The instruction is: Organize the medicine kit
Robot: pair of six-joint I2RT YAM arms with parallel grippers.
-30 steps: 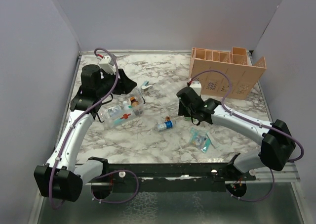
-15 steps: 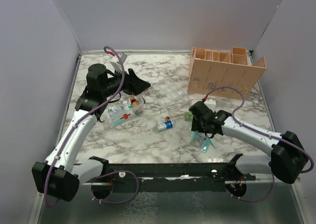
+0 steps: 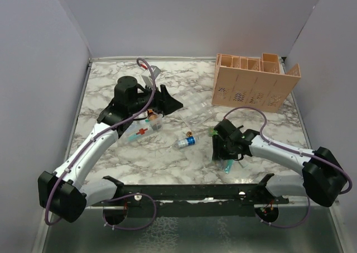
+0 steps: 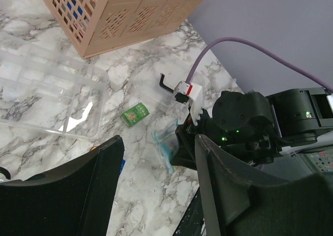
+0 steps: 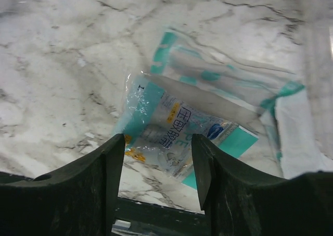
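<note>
Medicine kit (image 3: 139, 132) left of centre, beside the empty, half-open left gripper (image 3: 172, 99); right gripper (image 5: 158, 142) half-open, empty, over teal sachets (image 5: 171, 119) lower right.

One peach organizer (image 3: 254, 88). Just in front of it, toward the left: one clear plastic tray (image 4: 47, 98). Well to its left: one medicine kit (image 3: 136, 133), contents too hidden to count. Nearer than the organizer: one small blue-labelled bottle (image 3: 185, 142), one green packet (image 4: 135, 114), two teal-printed sachets (image 5: 166, 137).
</note>
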